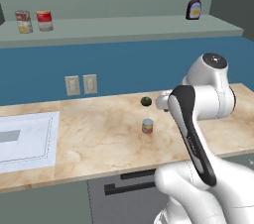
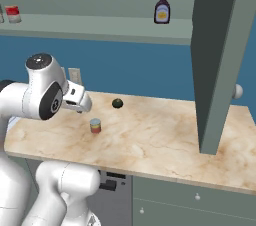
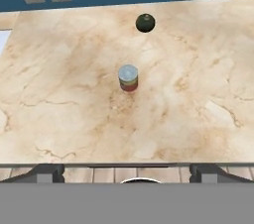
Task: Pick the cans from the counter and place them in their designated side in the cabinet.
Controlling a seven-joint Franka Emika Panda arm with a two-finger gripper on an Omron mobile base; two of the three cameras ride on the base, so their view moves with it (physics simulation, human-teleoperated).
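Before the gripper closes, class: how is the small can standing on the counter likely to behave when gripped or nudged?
The can looks like rigid metal, so it probably won't deform. It stands upright on the flat counter and is short, so it likely resists tipping; once knocked over, its round body would probably roll. Its smooth curved side may slip in an off-centre grip.

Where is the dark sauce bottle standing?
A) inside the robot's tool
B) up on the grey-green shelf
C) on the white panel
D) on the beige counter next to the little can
B: the sauce bottle stands upright on the cabinet ledge, high above the counter where the small can sits.
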